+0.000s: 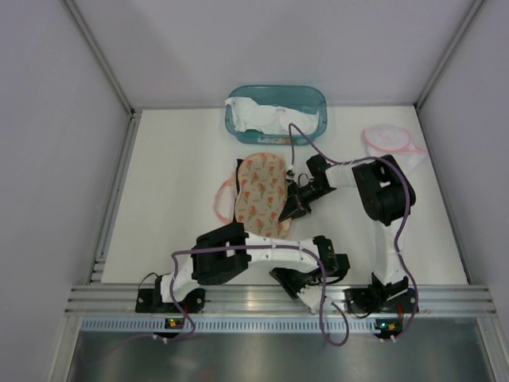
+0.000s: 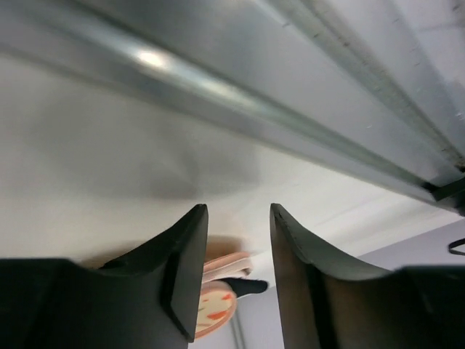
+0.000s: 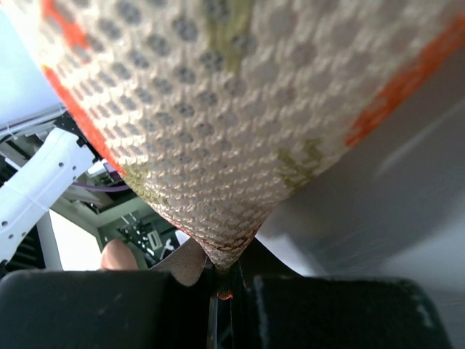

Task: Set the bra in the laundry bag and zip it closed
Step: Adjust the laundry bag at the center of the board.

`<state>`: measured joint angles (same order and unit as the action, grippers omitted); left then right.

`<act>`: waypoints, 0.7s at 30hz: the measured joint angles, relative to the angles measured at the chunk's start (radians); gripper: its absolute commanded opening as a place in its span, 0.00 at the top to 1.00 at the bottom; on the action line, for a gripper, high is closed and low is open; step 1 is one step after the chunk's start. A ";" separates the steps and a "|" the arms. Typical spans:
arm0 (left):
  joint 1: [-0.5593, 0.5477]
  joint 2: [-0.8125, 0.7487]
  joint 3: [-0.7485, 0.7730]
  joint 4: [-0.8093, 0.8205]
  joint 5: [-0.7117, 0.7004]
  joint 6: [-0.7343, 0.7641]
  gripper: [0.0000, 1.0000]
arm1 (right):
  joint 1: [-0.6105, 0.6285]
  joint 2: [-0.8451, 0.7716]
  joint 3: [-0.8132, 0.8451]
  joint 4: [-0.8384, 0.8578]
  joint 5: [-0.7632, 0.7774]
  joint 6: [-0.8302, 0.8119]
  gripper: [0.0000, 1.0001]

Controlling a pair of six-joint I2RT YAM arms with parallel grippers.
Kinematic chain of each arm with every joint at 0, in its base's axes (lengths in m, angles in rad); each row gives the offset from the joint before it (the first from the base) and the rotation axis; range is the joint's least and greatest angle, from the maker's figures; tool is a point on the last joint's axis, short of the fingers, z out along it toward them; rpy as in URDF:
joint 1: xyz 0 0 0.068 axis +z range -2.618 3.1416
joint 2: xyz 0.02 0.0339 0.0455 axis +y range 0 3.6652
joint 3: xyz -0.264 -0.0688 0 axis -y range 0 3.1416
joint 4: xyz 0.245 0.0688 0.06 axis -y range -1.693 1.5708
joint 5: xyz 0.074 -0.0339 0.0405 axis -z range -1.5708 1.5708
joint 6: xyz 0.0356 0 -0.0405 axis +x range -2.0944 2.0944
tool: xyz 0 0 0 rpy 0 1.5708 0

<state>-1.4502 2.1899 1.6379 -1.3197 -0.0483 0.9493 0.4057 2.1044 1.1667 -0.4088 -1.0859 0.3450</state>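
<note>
The oval beige mesh laundry bag with orange and green prints (image 1: pixel 261 191) lies mid-frame on the white worktop (image 1: pixel 175 175). The right pincer (image 1: pixel 288 208) is clamped on its right edge. A pink bra (image 1: pixel 223 200) loops out at the bag's left edge; whether it is inside or underneath cannot be told. The left pincer (image 2: pixel 238 218), at lower centre by the metal rail (image 1: pixel 238 298), stands apart and holds nothing.

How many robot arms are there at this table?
2. The left arm lies folded along the near rail; the right arm reaches to the patterned mesh laundry bag mid-table. None seems hidden.
</note>
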 measured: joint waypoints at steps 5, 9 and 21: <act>0.025 0.000 0.062 0.001 -0.043 0.028 0.48 | 0.001 -0.002 -0.032 -0.018 -0.016 -0.045 1.00; 0.043 0.000 0.065 0.000 -0.089 0.067 0.47 | 0.008 -0.002 -0.042 -0.035 -0.037 -0.077 1.00; 0.042 -0.001 0.040 0.041 -0.159 0.184 0.31 | 0.014 -0.002 -0.048 -0.090 -0.074 -0.132 1.00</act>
<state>-1.4078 2.1887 1.6783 -1.2789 -0.2077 1.1332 0.4198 2.1029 1.1187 -0.4992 -1.1599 0.2134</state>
